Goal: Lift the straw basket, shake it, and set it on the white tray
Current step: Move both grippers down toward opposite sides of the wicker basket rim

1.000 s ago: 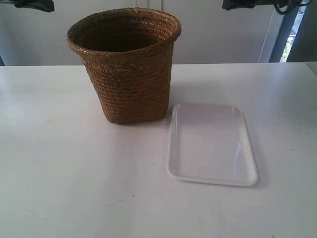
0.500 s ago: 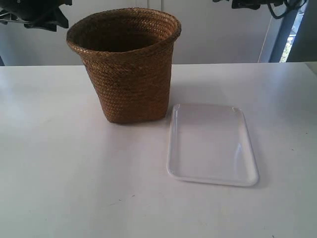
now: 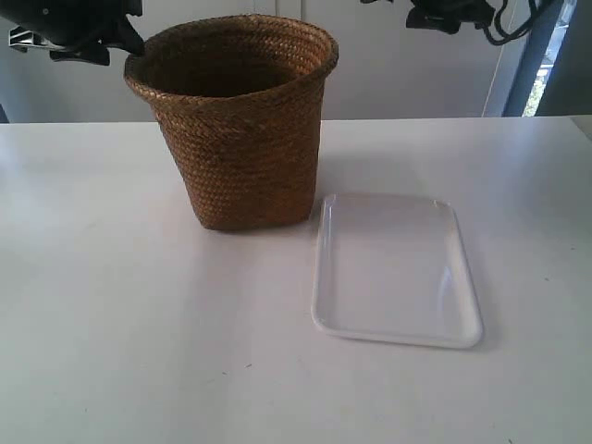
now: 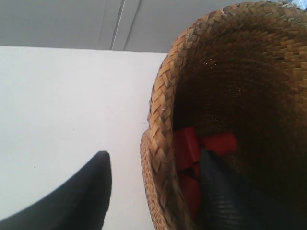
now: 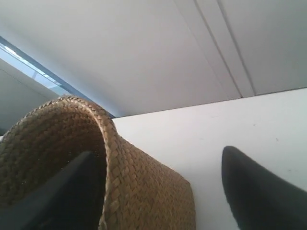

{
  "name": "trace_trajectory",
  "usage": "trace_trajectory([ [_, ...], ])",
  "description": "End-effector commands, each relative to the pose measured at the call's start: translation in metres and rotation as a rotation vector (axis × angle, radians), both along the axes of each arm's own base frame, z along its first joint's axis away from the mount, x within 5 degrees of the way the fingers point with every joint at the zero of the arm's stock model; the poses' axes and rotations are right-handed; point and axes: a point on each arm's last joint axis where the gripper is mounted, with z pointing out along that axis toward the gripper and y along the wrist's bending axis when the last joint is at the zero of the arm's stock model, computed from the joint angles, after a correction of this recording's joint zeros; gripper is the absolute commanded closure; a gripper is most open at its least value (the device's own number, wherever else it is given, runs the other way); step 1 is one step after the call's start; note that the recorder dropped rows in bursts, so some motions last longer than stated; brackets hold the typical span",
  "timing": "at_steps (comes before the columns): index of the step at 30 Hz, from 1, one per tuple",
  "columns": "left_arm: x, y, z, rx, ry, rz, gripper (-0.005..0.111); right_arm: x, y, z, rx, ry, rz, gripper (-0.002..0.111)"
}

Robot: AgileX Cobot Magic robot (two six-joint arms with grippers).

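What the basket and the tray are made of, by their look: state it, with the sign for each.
The straw basket: woven straw or a similar dried plant fibre, matte golden-brown. Braided strands show at the rim and in rows down the wall.
The white tray: probably plastic, glossy. It shows soft highlights, rounded corners and a low moulded rim. Glazed ceramic cannot be ruled out.

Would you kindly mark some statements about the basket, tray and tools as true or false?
1. The basket stands on the tray. False: it stands on the table beside it.
2. Nothing lies on the tray. True.
3. The left tool is open astride the basket's rim. True.
4. The basket is empty. False: red things lie inside.
5. The right tool is shut. False: it is open, the rim between its fingers.
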Motion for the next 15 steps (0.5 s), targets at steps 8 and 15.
trace_trajectory([
  [8,-0.001,-0.002,0.001,-0.005,0.004,-0.019,0.047,0.01,0.027,-0.024,0.031,0.022,0.087,0.035],
  [15,0.001,-0.004,-0.003,-0.025,0.024,-0.026,0.047,0.019,0.042,-0.032,0.041,0.06,0.153,0.035],
])
